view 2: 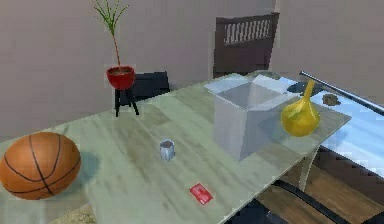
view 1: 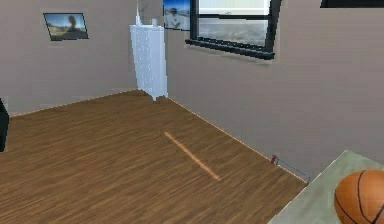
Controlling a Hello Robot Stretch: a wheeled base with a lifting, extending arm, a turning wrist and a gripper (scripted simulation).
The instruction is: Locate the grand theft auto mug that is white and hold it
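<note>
A small pale grey-white cup, possibly the mug point(view 2: 167, 150), stands upright on the pale table point(view 2: 130, 135), near the middle of the arm side view. It stands apart from the other things on the table. It is too small to make out any print on it.
On the table are a basketball point(view 2: 40, 165) point(view 1: 362, 197), an open grey box point(view 2: 245, 115), a yellow vase point(view 2: 300, 117), a red card point(view 2: 202, 193) and a red potted plant point(view 2: 121, 77). A dark chair point(view 2: 245, 45) stands behind. The wooden floor shows a long streak of light; a white cabinet point(view 1: 148, 60) stands by the wall.
</note>
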